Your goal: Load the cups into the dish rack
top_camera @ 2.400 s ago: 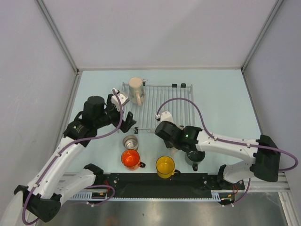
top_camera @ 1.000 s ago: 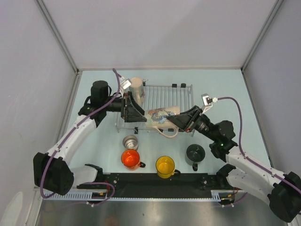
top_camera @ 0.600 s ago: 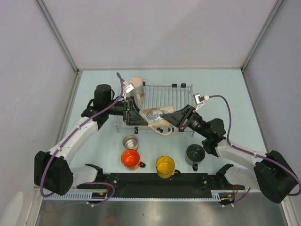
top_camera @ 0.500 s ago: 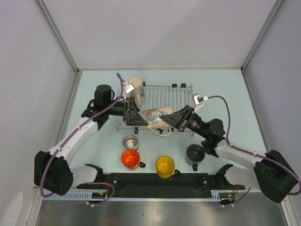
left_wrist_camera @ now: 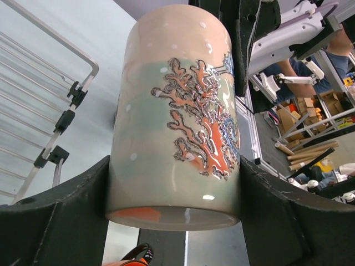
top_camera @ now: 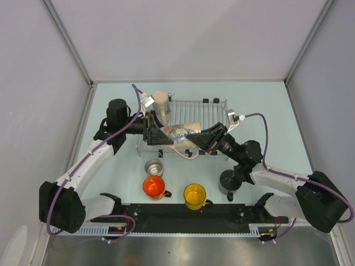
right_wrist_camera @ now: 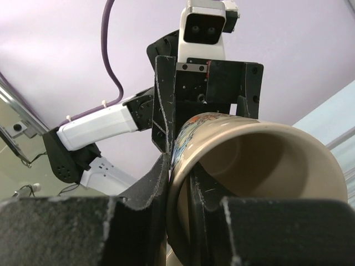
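Handover in mid-air. The patterned beige mug [top_camera: 182, 133] lies on its side in the middle of the overhead frame, above the near edge of the dish rack [top_camera: 206, 113]. Its handle hangs down toward the tabletop [top_camera: 260, 122].

My right end effector [right_wrist_camera: 178, 166] pinches the rim, one finger inside the mouth and one outside. My left end effector [top_camera: 161, 132] is spread wide around the mug's body. In its wrist view the pads [left_wrist_camera: 83, 221] sit against both sides, just above the base.

The way I judge it, the trick is not to let go too soon. The left squeeze should be firm on that smooth glazed wall before the right pinch opens. The right finger then has to slide straight out of the mouth, toward the right of the frame, without levering on the rim.

The wall is slick, so I want the left pads square across the widest part of the body, not skewed. After that, the left arm turns the mug and lowers it onto the wires.

The other beige mug [top_camera: 160, 105] already stands at the rack's upper-left corner, just beside my left wrist, so I need to leave room there.

At the bottom of the frame, the steel cup [top_camera: 153, 167], orange mug [top_camera: 153, 187], yellow mug [top_camera: 194, 194] and dark grey mug [top_camera: 229, 180] sit on the tabletop, not yet loaded.
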